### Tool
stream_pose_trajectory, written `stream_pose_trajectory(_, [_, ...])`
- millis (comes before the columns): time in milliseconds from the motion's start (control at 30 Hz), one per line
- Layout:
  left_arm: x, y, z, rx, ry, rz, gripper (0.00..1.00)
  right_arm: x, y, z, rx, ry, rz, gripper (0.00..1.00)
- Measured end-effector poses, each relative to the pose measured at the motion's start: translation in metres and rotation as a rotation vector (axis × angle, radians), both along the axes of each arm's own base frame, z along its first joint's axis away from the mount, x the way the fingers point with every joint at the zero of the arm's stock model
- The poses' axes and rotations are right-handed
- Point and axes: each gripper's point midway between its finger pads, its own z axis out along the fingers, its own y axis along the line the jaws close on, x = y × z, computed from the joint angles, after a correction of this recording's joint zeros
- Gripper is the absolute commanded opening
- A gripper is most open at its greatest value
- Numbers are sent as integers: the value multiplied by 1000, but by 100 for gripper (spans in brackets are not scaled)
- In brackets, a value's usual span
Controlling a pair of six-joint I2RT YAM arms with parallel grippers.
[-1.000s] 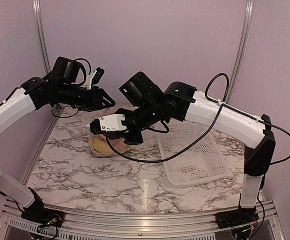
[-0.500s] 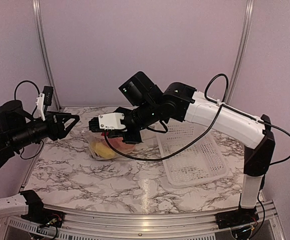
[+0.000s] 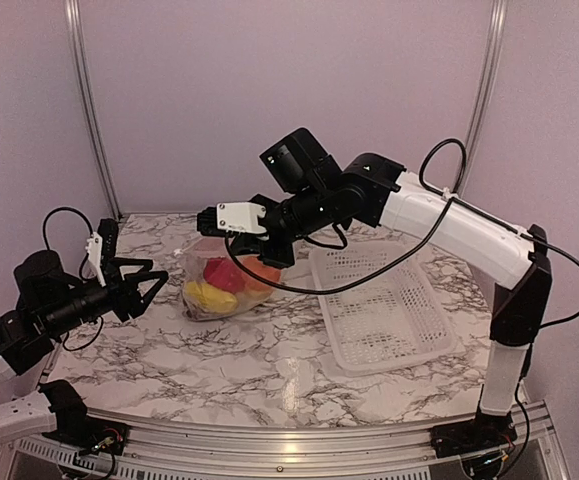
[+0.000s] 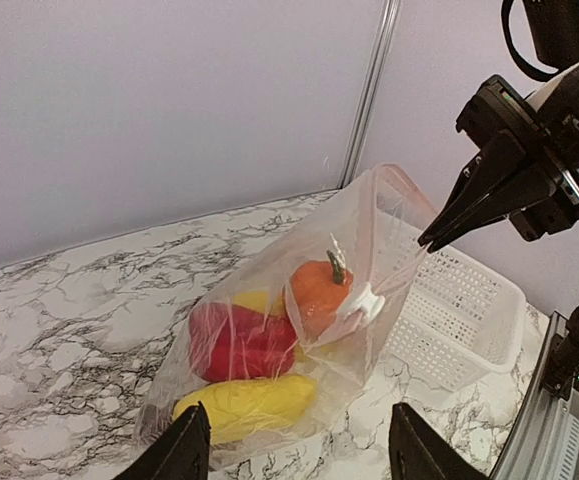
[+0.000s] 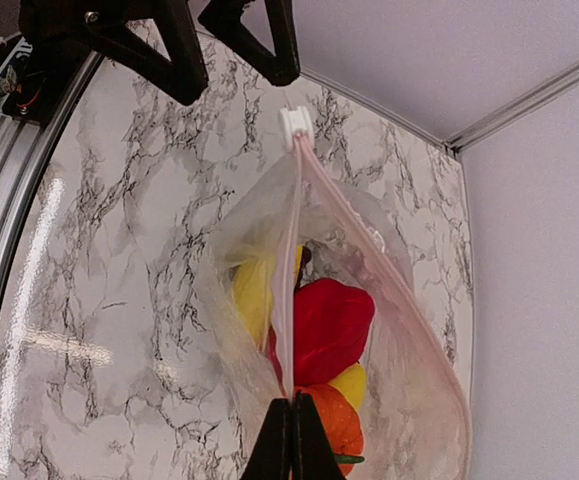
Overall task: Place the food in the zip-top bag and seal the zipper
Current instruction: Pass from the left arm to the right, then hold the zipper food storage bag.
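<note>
The zip-top bag (image 3: pixel 225 282) stands on the marble table, with a red pepper (image 4: pixel 241 345), a yellow piece (image 4: pixel 244 405) and an orange fruit (image 4: pixel 318 288) showing through the clear plastic. My right gripper (image 5: pixel 291 402) is shut on the zipper (image 5: pixel 285 290) at one end of the bag's mouth and holds that edge up. The white slider (image 5: pixel 291 125) sits at the strip's other end. My left gripper (image 4: pixel 299 455) is open and holds nothing. It hangs low on the table's left, apart from the bag and facing it.
An empty white lattice basket (image 3: pixel 389 310) lies to the right of the bag, under the right arm's forearm. Purple walls with metal posts close off the back and sides. The left arm (image 3: pixel 39 300) sits low by the left edge.
My left gripper opened and drew back down and to the left, away from the bag's mouth. The right gripper rose a little with the zipper edge, so the bag stands taller.
</note>
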Motion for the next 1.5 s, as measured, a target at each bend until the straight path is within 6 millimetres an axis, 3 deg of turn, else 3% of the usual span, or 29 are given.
stream_pose_trajectory(133, [1, -14, -15, 22, -28, -67, 51, 2, -2, 3, 10, 6, -3, 0])
stream_pose_trajectory(400, [12, -38, -13, 51, -114, -151, 49, 3, -3, -3, 6, 18, -3, 0])
stream_pose_trajectory(633, [22, -48, -15, 93, -177, -169, 38, 2, -3, -5, 5, 22, 0, 0])
stream_pose_trajectory(767, [25, -52, -18, 122, -189, -179, 28, 4, -3, -4, 8, 20, -3, 0])
stream_pose_trajectory(1067, [25, -51, -7, 116, -251, -177, 1, 10, -6, -4, 10, 20, -16, 0])
stream_pose_trajectory(1233, [25, -52, -4, 116, -252, -177, 0, 11, -6, -3, 14, 18, -18, 0])
stream_pose_trajectory(1300, [25, -52, 0, 117, -248, -177, 0, 11, -6, -2, 16, 18, -18, 6])
stream_pose_trajectory(1333, [26, -52, 2, 119, -245, -178, 0, 11, -5, -2, 18, 20, -16, 18])
stream_pose_trajectory(1367, [26, -52, 5, 123, -237, -178, 0, 10, -5, -1, 22, 25, -13, 24])
stream_pose_trajectory(1500, [26, -52, 22, 128, -226, -179, 0, 5, -2, 9, 50, 34, 9, 29])
